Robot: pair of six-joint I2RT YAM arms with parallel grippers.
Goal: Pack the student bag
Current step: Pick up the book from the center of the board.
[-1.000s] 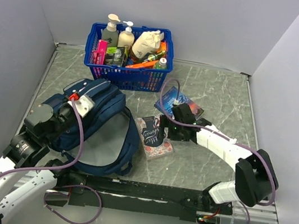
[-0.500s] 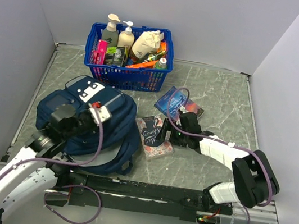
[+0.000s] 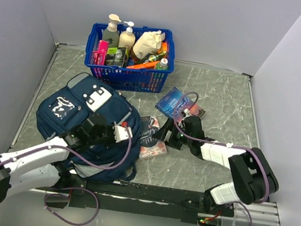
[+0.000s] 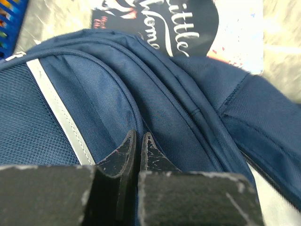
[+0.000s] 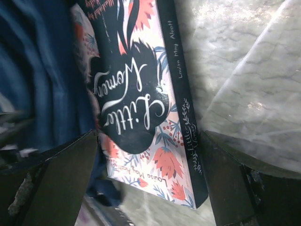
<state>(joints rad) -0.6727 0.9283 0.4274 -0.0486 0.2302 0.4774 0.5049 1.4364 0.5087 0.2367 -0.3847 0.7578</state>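
top view: the student bag (image 3: 75, 115) lies on the table (image 3: 226, 108) under the left gripper (image 3: 116, 133), with a blue basket (image 3: 126, 76) beyond it. the right gripper (image 3: 165, 134) sits just right of a little women book (image 3: 149, 138), which touches the bag.
left wrist: gripper closed to a slit on the bag's seam, book ahead.
right wrist: gripper spread wide, the book between its fingers, the bag to the left.

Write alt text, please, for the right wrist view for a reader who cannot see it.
A floral-covered paperback book titled Little Women lies flat on the grey marbled tabletop, straddled by the open black right end effector. A navy blue fabric backpack covers the book's left edge.
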